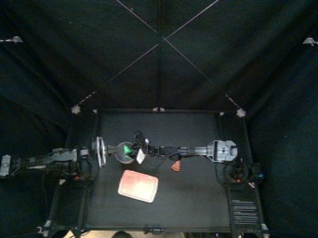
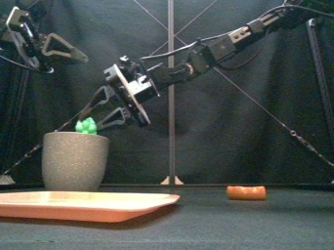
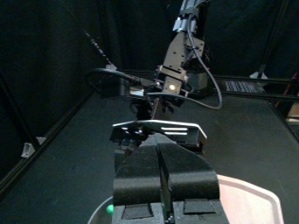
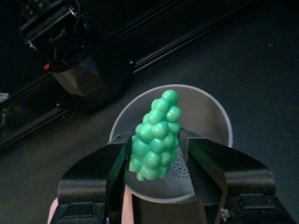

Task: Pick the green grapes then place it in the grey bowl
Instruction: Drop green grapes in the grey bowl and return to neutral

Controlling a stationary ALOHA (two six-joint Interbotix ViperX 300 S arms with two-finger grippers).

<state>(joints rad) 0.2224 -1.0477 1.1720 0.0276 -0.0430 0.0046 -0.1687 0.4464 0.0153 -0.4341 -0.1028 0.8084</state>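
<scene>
The green grapes (image 4: 158,136) hang just over the mouth of the grey bowl (image 2: 76,161), stem end up and tip pointing down into it. The right gripper (image 4: 160,162) is clenched on the bunch at its upper half, one jaw on each side. We judge the bunch is held upright and centred over the bowl so that it will fall straight in without catching the rim. In the front view only its top shows above the rim, so it is already partly inside. The right arm reaches across from the right side of the bowl and slants down to it, which keeps the wrist clear of the rim. What remains, we think, is to let go.

The pink tray (image 2: 78,203) lies flat on the counter (image 2: 261,225) just in front of the bowl. A small orange toy (image 2: 245,192) sits well apart from the bowl, on the side the right arm comes from. The left gripper (image 2: 53,54) rests high above the bowl, closed on nothing, out of the way.
</scene>
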